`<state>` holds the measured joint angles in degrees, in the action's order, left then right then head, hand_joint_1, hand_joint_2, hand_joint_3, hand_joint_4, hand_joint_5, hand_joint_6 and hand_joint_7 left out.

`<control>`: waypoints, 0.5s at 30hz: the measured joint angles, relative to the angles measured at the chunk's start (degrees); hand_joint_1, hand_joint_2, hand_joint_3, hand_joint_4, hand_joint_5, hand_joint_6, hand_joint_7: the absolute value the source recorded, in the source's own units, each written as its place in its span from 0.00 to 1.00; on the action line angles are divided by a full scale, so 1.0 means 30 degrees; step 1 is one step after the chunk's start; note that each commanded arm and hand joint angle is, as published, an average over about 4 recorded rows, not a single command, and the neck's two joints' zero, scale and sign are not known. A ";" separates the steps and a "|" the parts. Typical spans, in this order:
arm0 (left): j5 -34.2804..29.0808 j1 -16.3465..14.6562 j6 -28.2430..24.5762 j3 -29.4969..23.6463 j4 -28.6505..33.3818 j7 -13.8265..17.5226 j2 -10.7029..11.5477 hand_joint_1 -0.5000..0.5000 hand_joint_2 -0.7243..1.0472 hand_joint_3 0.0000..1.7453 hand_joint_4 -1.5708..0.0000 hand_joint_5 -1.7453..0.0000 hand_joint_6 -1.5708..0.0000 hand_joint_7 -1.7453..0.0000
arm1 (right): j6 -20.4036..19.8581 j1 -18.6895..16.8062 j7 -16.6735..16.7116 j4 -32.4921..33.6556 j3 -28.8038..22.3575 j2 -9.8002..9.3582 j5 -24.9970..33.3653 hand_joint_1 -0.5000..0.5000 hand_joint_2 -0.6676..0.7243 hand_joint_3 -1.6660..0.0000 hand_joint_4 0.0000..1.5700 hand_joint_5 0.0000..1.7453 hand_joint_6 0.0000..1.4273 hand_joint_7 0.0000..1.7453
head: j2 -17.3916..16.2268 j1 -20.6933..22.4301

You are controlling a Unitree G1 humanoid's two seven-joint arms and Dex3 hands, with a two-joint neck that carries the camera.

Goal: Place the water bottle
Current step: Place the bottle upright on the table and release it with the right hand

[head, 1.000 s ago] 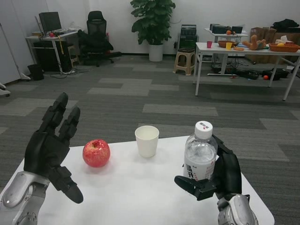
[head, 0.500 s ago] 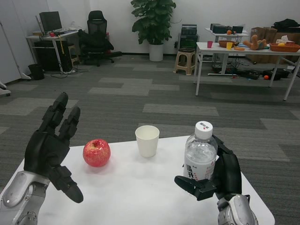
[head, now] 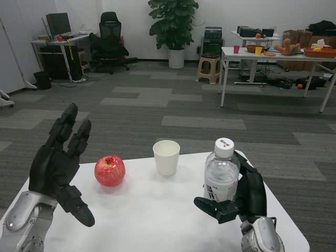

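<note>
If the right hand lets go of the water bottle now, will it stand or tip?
The water bottle is tall, narrow and upright, so probably tippy if nudged. It looks clear and full, likely heavy enough to settle. The right hand wraps its lower half; the smooth label may slip.

You've got one cam only: head view, mounted at the robot's head, facing fwd and tilted down over the white table. It sits close to the tabletop, so the left hand fills the lower-left corner and the right hand the lower right. Near edge of the table is cropped at the bottom. Above the far edge you see well into the room: carpet, office chair, potted plant. No 2nd view, so nothing overlaps.
</note>
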<state>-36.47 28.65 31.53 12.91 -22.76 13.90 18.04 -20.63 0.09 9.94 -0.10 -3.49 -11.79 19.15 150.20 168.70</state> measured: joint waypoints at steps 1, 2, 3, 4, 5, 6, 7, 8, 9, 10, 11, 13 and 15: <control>0.0000 -0.0003 0.0000 -0.0007 0.0000 0.0000 -0.0007 0.00 0.05 0.05 1.00 1.00 1.00 1.00 | -0.0349 0.0269 0.0003 -0.0686 -0.0003 -0.0001 -0.0132 0.96 0.55 0.43 0.75 0.85 0.86 0.84 | -0.0007 0.0009; 0.0001 -0.0009 -0.0001 -0.0017 -0.0001 0.0000 -0.0012 0.00 0.05 0.05 1.00 1.00 1.00 1.00 | -0.0626 0.0486 0.0004 -0.1290 -0.0005 -0.0002 -0.0216 0.96 0.55 0.43 0.75 0.85 0.86 0.84 | -0.0015 0.0017; 0.0001 -0.0016 -0.0001 -0.0032 -0.0001 0.0000 -0.0016 0.00 0.05 0.05 1.00 1.00 1.00 1.00 | -0.0834 0.0658 0.0003 -0.1803 -0.0009 -0.0004 -0.0265 0.96 0.55 0.43 0.75 0.85 0.86 0.84 | -0.0023 0.0009; 0.0000 -0.0023 0.0000 -0.0045 -0.0001 -0.0001 -0.0023 0.00 0.05 0.05 1.00 1.00 1.00 1.00 | -0.1023 0.0824 -0.0002 -0.2293 -0.0007 -0.0005 -0.0297 0.96 0.55 0.43 0.76 0.83 0.86 0.84 | -0.0030 -0.0007; 0.0000 -0.0029 -0.0001 -0.0055 -0.0003 -0.0001 -0.0031 0.00 0.05 0.05 1.00 1.00 1.00 1.00 | -0.1209 0.1022 -0.0007 -0.2832 -0.0007 -0.0014 -0.0310 0.96 0.55 0.43 0.76 0.83 0.86 0.84 | -0.0043 -0.0029; 0.0001 -0.0036 -0.0001 -0.0060 -0.0004 0.0000 -0.0040 0.00 0.05 0.05 1.00 1.00 1.00 1.00 | -0.1388 0.1225 -0.0006 -0.3419 -0.0013 -0.0027 -0.0316 0.96 0.55 0.43 0.76 0.83 0.86 0.84 | -0.0066 -0.0053; -0.0001 -0.0043 -0.0001 -0.0067 -0.0010 -0.0001 -0.0047 0.00 0.05 0.05 1.00 1.00 1.00 1.00 | -0.1625 0.1476 -0.0012 -0.4128 -0.0015 -0.0043 -0.0319 0.96 0.55 0.43 0.76 0.83 0.86 0.84 | -0.0083 -0.0065; -0.0001 -0.0045 -0.0002 -0.0070 -0.0018 -0.0001 -0.0051 0.00 0.05 0.05 1.00 1.00 1.00 1.00 | -0.1837 0.1750 -0.0011 -0.4883 -0.0015 -0.0058 -0.0312 0.96 0.55 0.43 0.76 0.83 0.86 0.84 | -0.0117 -0.0081; -0.0001 -0.0047 -0.0001 -0.0071 -0.0027 -0.0001 -0.0055 0.00 0.05 0.05 1.00 1.00 1.00 1.00 | -0.2030 0.2010 -0.0011 -0.5603 -0.0012 -0.0069 -0.0301 0.96 0.55 0.43 0.75 0.83 0.86 0.84 | -0.0150 -0.0094; -0.0001 -0.0045 -0.0002 -0.0066 -0.0040 -0.0002 -0.0056 0.00 0.05 0.05 1.00 1.00 1.00 1.00 | -0.2219 0.2300 -0.0016 -0.6346 -0.0004 -0.0076 -0.0280 0.95 0.55 0.43 0.75 0.83 0.86 0.84 | -0.0192 -0.0114; 0.0001 -0.0040 -0.0001 -0.0049 -0.0056 -0.0001 -0.0058 0.00 0.05 0.05 1.00 1.00 1.00 1.00 | -0.2330 0.2571 -0.0015 -0.7027 0.0010 -0.0079 -0.0247 0.95 0.55 0.43 0.75 0.83 0.86 0.84 | -0.0246 -0.0133; 0.0002 -0.0036 -0.0002 -0.0018 -0.0091 -0.0001 -0.0061 0.00 0.05 0.05 1.00 1.00 1.00 1.00 | -0.2455 0.2966 -0.0021 -0.8059 0.0051 -0.0083 -0.0167 0.95 0.55 0.43 0.75 0.83 0.86 0.84 | -0.0354 -0.0131; 0.0002 -0.0033 -0.0003 -0.0012 -0.0134 -0.0002 -0.0062 0.00 0.05 0.05 1.00 1.00 1.00 1.00 | -0.2595 0.3408 -0.0025 -0.8880 0.0145 -0.0083 -0.0019 0.96 0.55 0.43 0.76 0.83 0.86 0.84 | -0.0462 -0.0115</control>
<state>-36.46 28.55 31.52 12.87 -23.16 13.90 17.85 -28.42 10.31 9.87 -26.73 -3.06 -12.04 19.09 148.82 168.36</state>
